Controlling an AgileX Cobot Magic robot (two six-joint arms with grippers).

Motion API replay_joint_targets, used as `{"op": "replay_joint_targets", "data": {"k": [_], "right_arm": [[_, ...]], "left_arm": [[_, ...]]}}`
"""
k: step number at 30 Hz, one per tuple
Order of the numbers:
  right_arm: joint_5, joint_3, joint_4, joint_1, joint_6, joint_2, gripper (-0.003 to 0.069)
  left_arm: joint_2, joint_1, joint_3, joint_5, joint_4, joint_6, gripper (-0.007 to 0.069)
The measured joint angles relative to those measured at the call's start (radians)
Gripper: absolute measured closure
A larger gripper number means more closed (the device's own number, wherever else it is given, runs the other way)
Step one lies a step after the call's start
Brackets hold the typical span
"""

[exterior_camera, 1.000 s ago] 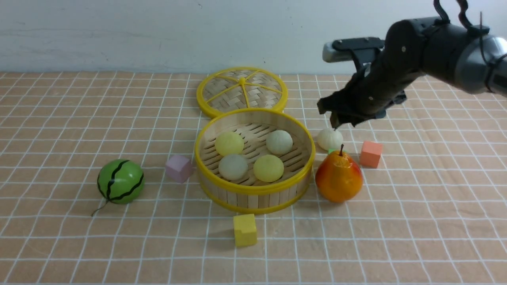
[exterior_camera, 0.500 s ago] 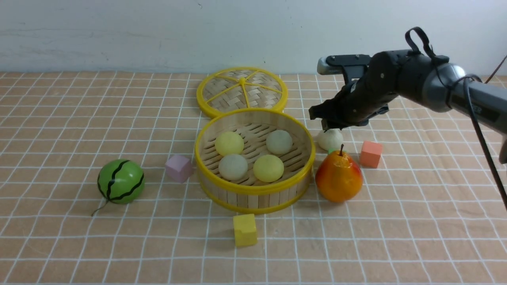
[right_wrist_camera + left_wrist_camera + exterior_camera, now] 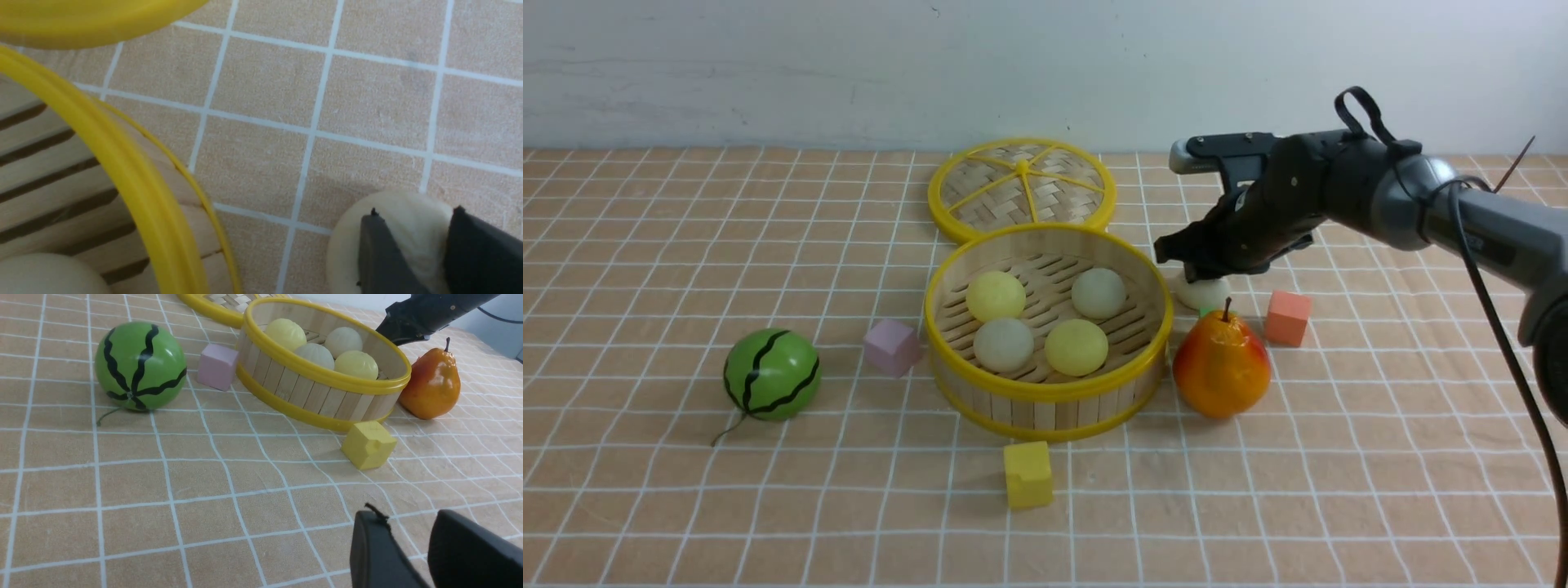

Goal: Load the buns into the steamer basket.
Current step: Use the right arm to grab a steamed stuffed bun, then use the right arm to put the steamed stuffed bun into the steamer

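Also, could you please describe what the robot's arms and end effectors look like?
The right arm is a grey metallic tube ending in a black wrist housing with looped black cables. Both the right end effector and left end effector have matte black fingers.

Bright, even light falls from overhead, so shadows are soft and short. A faint smudge hugs the yellow cube (image 3: 1027, 474) near the front edge of the table (image 3: 686, 506), and a darker band lies under the steamer basket (image 3: 1045, 408). The front view is fairly sharp, with slight grain. In the left wrist view, white glints sit on the pear (image 3: 433, 375) and the watermelon ball (image 3: 139, 365), grid lines bow a little, and the left tool (image 3: 408, 514) is a dark, soft-edged mass. In the right wrist view, taken very close, the basket's rim and the right tool (image 3: 414, 214) blur against the bun (image 3: 347, 249).
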Motion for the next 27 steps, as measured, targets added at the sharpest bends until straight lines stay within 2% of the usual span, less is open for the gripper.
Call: {"op": "replay_joint_targets", "data": {"k": [1, 3, 4, 5, 12, 16, 18, 22, 27], "right_arm": [[0.000, 0.000, 0.000, 0.000, 0.000, 0.000, 0.0526], [0.001, 0.000, -0.004, 0.000, 0.000, -0.002, 0.0580], [0.003, 0.000, -0.012, 0.000, 0.000, -0.009, 0.0636], [0.007, 0.001, -0.020, 0.000, 0.000, -0.016, 0.0648], [0.081, 0.001, -0.014, 0.008, -0.020, -0.140, 0.0649], [0.099, 0.000, 0.080, 0.052, -0.123, -0.220, 0.0649], [0.098, -0.003, 0.198, 0.108, -0.231, -0.240, 0.0649], [0.075, -0.003, 0.309, 0.179, -0.360, -0.213, 0.0649], [-0.012, 0.000, 0.347, 0.195, -0.379, -0.140, 0.0644]], "left_arm": [[0.000, 0.000, 0.000, 0.000, 0.000, 0.000, 0.0424], [0.000, 0.000, 0.000, 0.000, 0.000, 0.000, 0.0424], [0.000, 0.000, 0.000, 0.000, 0.000, 0.000, 0.0424], [0.000, 0.000, 0.000, 0.000, 0.000, 0.000, 0.0424], [0.000, 0.000, 0.000, 0.000, 0.000, 0.000, 0.0419], [0.000, 0.000, 0.000, 0.000, 0.000, 0.000, 0.0414], [0.000, 0.000, 0.000, 0.000, 0.000, 0.000, 0.0411], [0.000, 0.000, 0.000, 0.000, 0.000, 0.000, 0.0407], [0.000, 0.000, 0.000, 0.000, 0.000, 0.000, 0.0407]]}}
